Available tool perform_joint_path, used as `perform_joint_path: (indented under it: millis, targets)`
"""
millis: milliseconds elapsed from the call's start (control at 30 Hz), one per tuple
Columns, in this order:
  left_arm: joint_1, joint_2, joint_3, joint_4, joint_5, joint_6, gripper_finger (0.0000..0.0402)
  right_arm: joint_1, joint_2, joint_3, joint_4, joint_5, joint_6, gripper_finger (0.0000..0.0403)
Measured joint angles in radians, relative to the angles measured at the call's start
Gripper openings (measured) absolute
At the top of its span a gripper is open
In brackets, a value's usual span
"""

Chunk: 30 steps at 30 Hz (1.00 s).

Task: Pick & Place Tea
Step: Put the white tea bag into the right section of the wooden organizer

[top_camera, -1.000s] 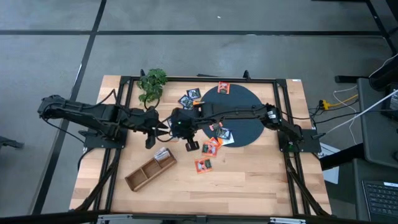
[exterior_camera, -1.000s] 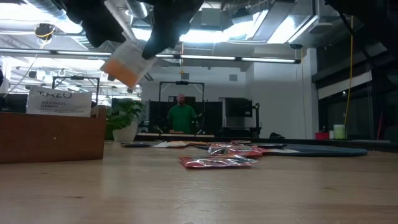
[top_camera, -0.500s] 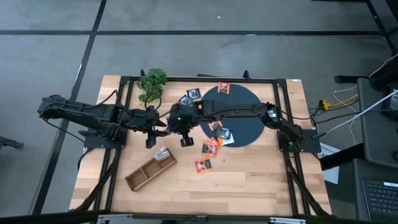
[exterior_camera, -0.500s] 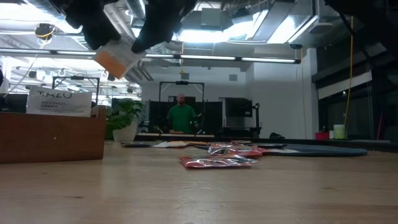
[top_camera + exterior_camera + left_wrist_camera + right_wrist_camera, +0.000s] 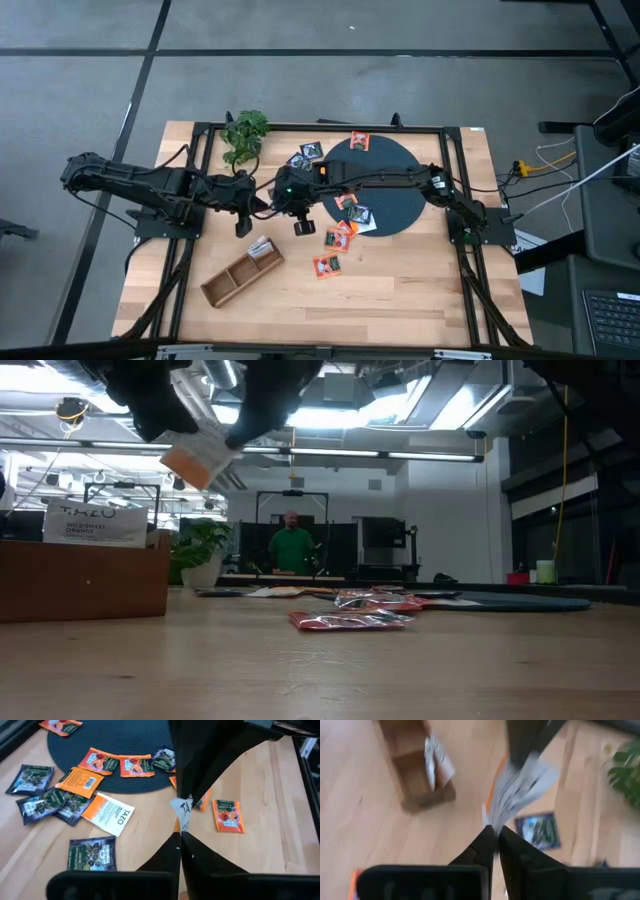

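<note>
We see the left gripper [image 5: 181,831] and right gripper [image 5: 492,831] both pinching one white-and-orange tea sachet [image 5: 197,458] above the table [image 5: 420,290].

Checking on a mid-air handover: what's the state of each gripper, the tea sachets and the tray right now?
left gripper: shut on the raised sachet, above the table.
right gripper: at the same sachet, tip to tip with the left.
raised sachet: in the air, tilted, between both grippers.
loose sachets: lying flat on the table and the dark disc.
wooden tray: on the table, two sachets in its end compartment.
</note>
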Motion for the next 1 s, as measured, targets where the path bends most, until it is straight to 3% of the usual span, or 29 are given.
perform_joint_path:
  millis: [233, 400, 567, 733, 867, 1000]
  targets:
    - [-0.069, 0.000, 0.000, 0.031, -0.070, -0.062, 0.0002, 0.013, -0.033, 0.000, -0.113, -0.048, 0.003, 0.0034]
    - [-0.168, -0.001, -0.007, 0.046, -0.214, -0.133, 0.0002, 0.025, -0.069, -0.004, -0.240, -0.059, 0.038, 0.0035]
    - [-0.260, -0.018, -0.124, 0.268, -0.289, -0.158, 0.0002, 0.048, -0.182, -0.158, -0.217, -0.054, 0.082, 0.0035]
    - [-0.288, -0.038, -0.234, 0.473, -0.301, -0.139, 0.0002, 0.076, -0.440, -0.563, 0.119, -0.056, 0.177, 0.0036]
    - [-0.288, -0.039, -0.297, 0.705, -0.299, -0.046, 0.0002, 0.094, -0.656, -0.931, 0.539, -0.014, 0.287, 0.0036]
    - [-0.287, -0.028, -0.367, 0.906, -0.305, 0.027, 0.0002, 0.105, -0.781, -1.250, 1.008, 0.013, 0.386, 0.0036]
